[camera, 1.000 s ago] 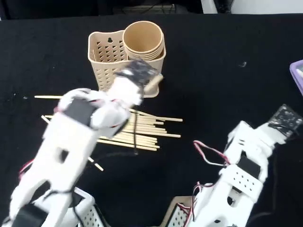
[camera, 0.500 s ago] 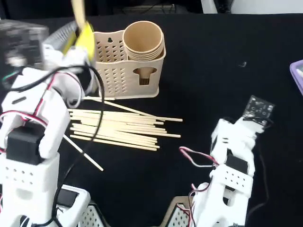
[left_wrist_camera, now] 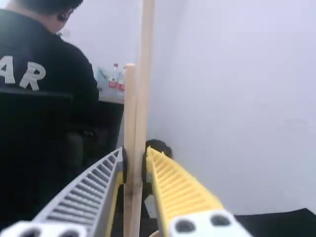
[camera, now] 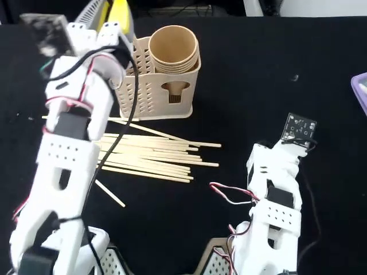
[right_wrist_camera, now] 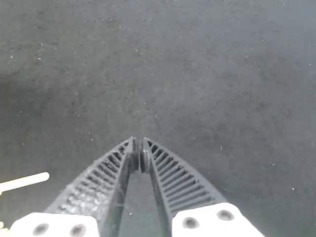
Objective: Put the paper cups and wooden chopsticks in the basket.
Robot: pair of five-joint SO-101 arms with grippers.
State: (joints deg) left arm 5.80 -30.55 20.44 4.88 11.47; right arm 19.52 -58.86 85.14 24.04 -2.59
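While the black surface [camera: 258, 69] carries everything, my left arm [camera: 69, 149] stands tallest over it, raised beside the basket [camera: 150, 91]. I judge that height is there so its load can clear the rim before going down into a compartment. The basket stands upright at the far side with the paper cups [camera: 174, 48] nested in its right compartment, so that part looks done to me. Most of the wooden chopsticks [camera: 149, 153] lie in a loose heap on the surface just in front of the basket. My left hand [left_wrist_camera: 134, 160] is clamped on two chopsticks [left_wrist_camera: 143, 74], held upright. My right hand [right_wrist_camera: 137, 150] is pinched closed on nothing, low over bare surface, with one chopstick end [right_wrist_camera: 24, 181] near it.
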